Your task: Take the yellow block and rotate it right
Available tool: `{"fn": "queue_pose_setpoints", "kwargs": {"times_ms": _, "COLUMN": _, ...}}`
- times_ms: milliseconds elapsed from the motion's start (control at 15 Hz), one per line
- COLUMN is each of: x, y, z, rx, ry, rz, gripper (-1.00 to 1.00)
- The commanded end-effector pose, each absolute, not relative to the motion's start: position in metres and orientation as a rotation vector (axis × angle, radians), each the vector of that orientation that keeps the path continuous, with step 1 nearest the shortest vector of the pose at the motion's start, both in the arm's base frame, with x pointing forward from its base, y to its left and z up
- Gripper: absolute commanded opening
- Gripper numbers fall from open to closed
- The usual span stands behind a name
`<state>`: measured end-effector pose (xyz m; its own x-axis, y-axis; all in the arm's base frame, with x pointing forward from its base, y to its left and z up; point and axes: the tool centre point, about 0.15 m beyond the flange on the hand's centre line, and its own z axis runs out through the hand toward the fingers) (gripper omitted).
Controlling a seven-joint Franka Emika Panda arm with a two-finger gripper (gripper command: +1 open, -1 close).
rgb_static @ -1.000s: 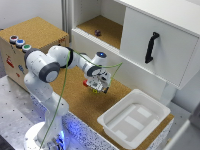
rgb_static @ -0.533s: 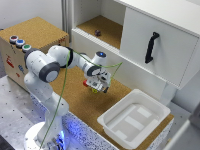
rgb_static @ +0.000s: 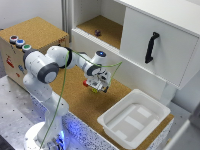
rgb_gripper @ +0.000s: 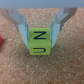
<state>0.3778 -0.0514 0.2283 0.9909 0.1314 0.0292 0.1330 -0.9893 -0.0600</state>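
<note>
Yellow block (rgb_gripper: pixel 39 42) gripped on the cork board, 2 fingers (rgb_gripper: pixel 22 31) clamped on its sides.

Across the exterior view: 3 coloured buttons (rgb_static: pixel 19 43) far left, gripper (rgb_static: pixel 97 87) mid-board holding the block, small dark object (rgb_static: pixel 98 33) on the shelf behind, white tub (rgb_static: pixel 133 120) well apart, black handle (rgb_static: pixel 150 47) rightmost.

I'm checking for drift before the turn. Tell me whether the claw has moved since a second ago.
No. In the exterior view the claw sits at the same spot relative to the white tub and the cabinet handle, closed on the yellow block.
</note>
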Motion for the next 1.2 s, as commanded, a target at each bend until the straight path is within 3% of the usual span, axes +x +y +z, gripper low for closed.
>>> {"fn": "queue_pose_setpoints", "kwargs": {"times_ms": 0, "x": 0.391, "y": -0.051, "z": 0.254, "rx": -3.072, "ry": 0.106, "rz": 0.011, "gripper": -1.0}}
{"fn": "queue_pose_setpoints", "kwargs": {"times_ms": 733, "x": 0.396, "y": -0.066, "z": 0.253, "rx": -2.768, "ry": 1.128, "rz": -0.072, "gripper": -1.0}}
{"fn": "queue_pose_setpoints", "kwargs": {"times_ms": 1133, "x": 0.362, "y": -0.075, "z": 0.224, "rx": -2.387, "ry": 1.638, "rz": -0.021, "gripper": -1.0}}
